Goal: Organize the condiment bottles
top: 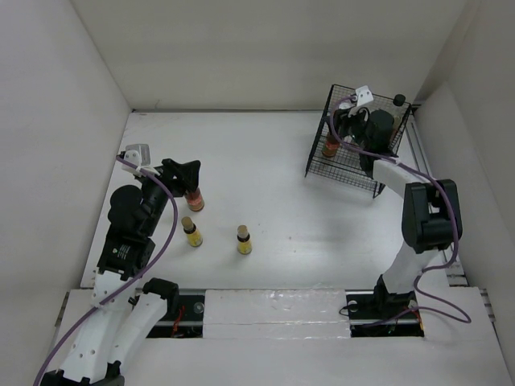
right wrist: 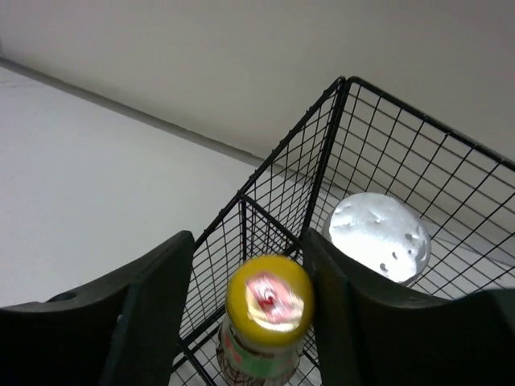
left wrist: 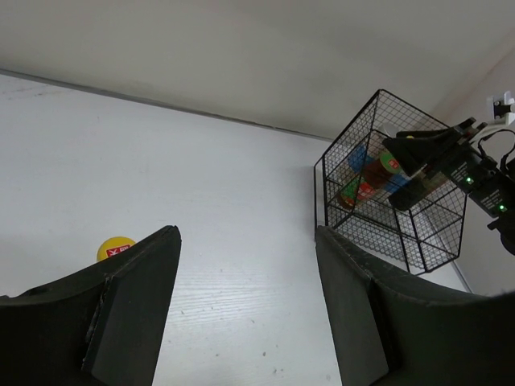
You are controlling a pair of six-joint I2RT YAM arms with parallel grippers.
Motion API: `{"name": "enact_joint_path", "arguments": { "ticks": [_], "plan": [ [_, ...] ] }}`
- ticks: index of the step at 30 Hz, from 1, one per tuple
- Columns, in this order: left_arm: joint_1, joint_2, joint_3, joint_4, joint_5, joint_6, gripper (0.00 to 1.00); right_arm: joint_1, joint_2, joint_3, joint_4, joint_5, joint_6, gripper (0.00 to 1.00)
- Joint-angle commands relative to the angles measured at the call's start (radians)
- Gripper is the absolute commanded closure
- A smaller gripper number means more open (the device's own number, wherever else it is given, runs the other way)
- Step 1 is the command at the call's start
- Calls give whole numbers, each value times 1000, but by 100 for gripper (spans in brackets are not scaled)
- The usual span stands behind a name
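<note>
sorting condiments: right gripper point(right wrist: 248, 241) straddles a sauce bottle point(right wrist: 269, 301) in the far-right corner basket point(right wrist: 386, 137), grip unclear; left gripper point(left wrist: 247, 233) gapes wide beside a second bottle point(top: 194, 198).

Top view: fixed high over the near edge, looking down on the whole table point(top: 265, 161), with the wire basket point(top: 338, 173) at far right. Left wrist view: high over the table, facing across to that basket, well apart from it. Right wrist view: close above the basket, looking steeply in. All three views share it.
</note>
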Motion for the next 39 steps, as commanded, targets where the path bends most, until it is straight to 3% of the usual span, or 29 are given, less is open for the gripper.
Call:
{"name": "enact_joint_path", "arguments": {
  "ticks": [1,5,18,19,21,22,23,24,26,27,29,30,33,34,37,39],
  "plan": [
    [6,-2,9,43,14,2,37,10,-51,-8,118,35,8,37],
    [6,-2,9,43,14,2,37,10,-74,-8,98,46,8,30],
    [6,7,9,43,-8,2,37,45,-180,63,-47,48,-76,23],
    [6,7,9,33,-24,2,37,84,-180,78,-75,33,-99,25],
    [6,7,9,23,-44,2,37,137,-169,141,-168,20,-169,44],
    [6,-5,9,14,-70,-9,37,200,-160,165,-202,-9,-191,56],
    [6,-16,9,14,-89,-9,37,232,-148,213,-234,-21,-209,79],
    [6,-16,9,0,-110,-22,41,266,-123,230,-257,-41,-220,88],
    [6,-25,19,-21,-196,-38,42,362,-94,267,-271,-130,-233,98],
    [6,-36,19,-32,-225,-47,42,395,-61,277,-271,-158,-233,98],
    [6,-49,19,-52,-303,-76,43,496,-28,297,-280,-217,-233,92],
    [6,-62,19,-61,-323,-85,43,528,-14,310,-280,-227,-233,76],
    [6,-71,29,-87,-402,-131,43,627,49,342,-280,-289,-233,49],
    [6,-71,29,-101,-416,-142,42,644,82,342,-280,-303,-233,32],
    [6,-94,29,-101,-439,-153,38,704,139,385,-280,-337,-222,19],
    [6,-94,29,-101,-439,-153,38,724,194,409,-280,-346,-210,19]
  ]
}}
